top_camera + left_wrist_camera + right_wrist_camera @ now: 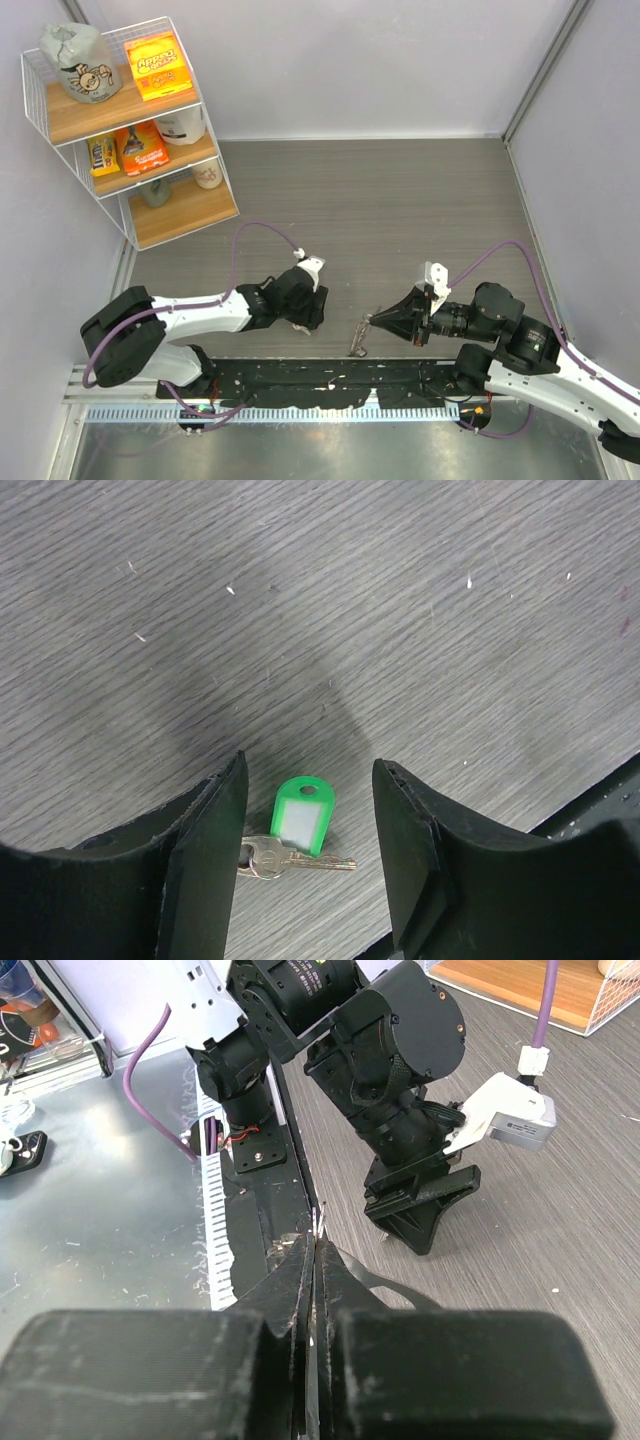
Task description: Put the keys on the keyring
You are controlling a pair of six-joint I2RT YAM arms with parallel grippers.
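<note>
Top view, keyring (360, 338): a thin silvery strand low in the frame, just right of centre. It runs from the tip of the right claw (377, 319) down-left onto the grey wood-grain table (400, 200) (too fine here to make out links).
Top view, key: partly in sight, sticking out from under the left claw (305, 305), left of the keyring and apart from it.
Top view, right arm (520, 350): enters from the lower right corner, claw pointing left, fingers tapering to a single point.
Top view, left arm (190, 315): reaches from the lower left toward the centre, wrist bent so the claw points down at the table.
Top view, shelf (130, 120): white wire rack with wooden boards in the upper left, holding packets (well apart from both claws).
Left wrist view, key (310, 861): small, brassy, flat on the table at bottom centre, blade pointing right. A bright green oval tag (303, 815) with a pale window touches it.
Left wrist view, left claw (309, 770): fingers spread wide, one on each side of the key, gripping nothing. The finger at frame left (215, 850) is just left of the key's round head.
Right wrist view, right claw (315, 1260): two black fingers pressed tight together in the lower middle. A sliver of bright metal is pinched at their tip (the keyring's end, as far as shows).
Right wrist view, left claw (420, 1210): upper centre, fingers pointing down at the table; whether they touch it I cannot tell.
</note>
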